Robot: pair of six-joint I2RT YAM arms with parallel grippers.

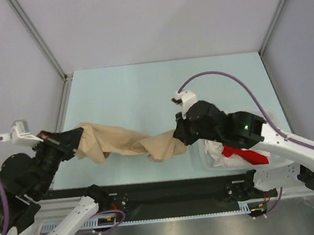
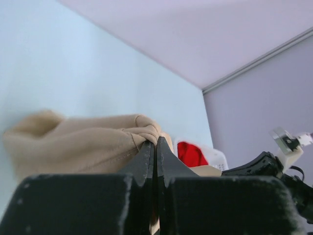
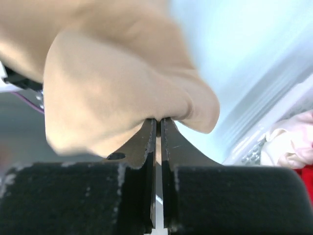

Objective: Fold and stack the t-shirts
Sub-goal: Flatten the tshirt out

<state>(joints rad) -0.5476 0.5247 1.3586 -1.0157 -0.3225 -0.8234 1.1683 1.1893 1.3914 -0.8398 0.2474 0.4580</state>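
A beige-tan t-shirt [image 1: 127, 141] hangs bunched and stretched between my two grippers above the pale blue table. My left gripper [image 1: 78, 141] is shut on its left end; in the left wrist view the cloth [image 2: 83, 147] bunches at my closed fingertips [image 2: 155, 141]. My right gripper [image 1: 179, 135] is shut on its right end; in the right wrist view the cloth [image 3: 117, 73] folds over the closed tips [image 3: 157, 120]. A red t-shirt [image 1: 244, 154] and a white one [image 1: 222, 161] lie in the basket under my right arm; the red one also shows in the left wrist view [image 2: 190, 153].
A white plastic lattice basket [image 1: 205, 158] stands at the near right, mostly under my right arm; its rim shows in the right wrist view [image 3: 254, 154]. Grey walls with metal corner posts [image 1: 39, 43] enclose the table. A black rail [image 1: 165, 192] runs along the near edge.
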